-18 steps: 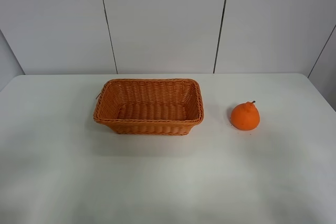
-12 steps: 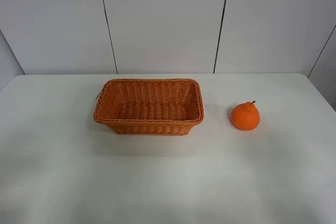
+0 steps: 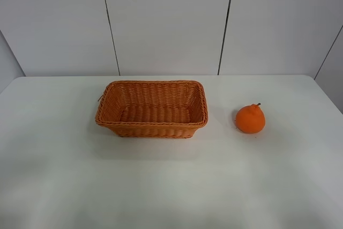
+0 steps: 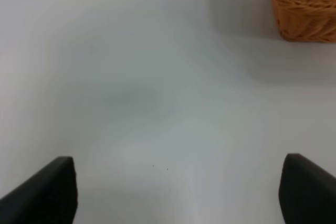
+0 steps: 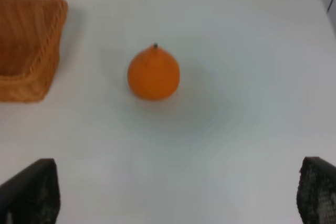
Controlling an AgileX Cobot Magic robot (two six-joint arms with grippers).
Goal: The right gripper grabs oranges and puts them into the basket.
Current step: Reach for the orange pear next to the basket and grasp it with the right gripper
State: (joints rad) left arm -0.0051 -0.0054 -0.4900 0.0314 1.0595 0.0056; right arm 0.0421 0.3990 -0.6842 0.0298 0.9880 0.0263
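The right gripper [image 5: 176, 184] is hanging with its two fingers spread wide, gripping nothing. The orange [image 5: 154, 73] is sitting upright on the white table [image 5: 252, 108] ahead of the gripper, well apart from it and roughly in line with the gap between the fingers. The basket [image 5: 29, 85] is standing ahead too, off toward the left arm's side, near the orange without touching it. The left gripper [image 4: 178, 187] is likewise gaping wide, holding nothing.

Left pincer [image 4: 178, 190] is spread wide, only its two dark fingertips showing. Right pincer [image 5: 176, 192] is the same deal, wide apart and gripping nothing.
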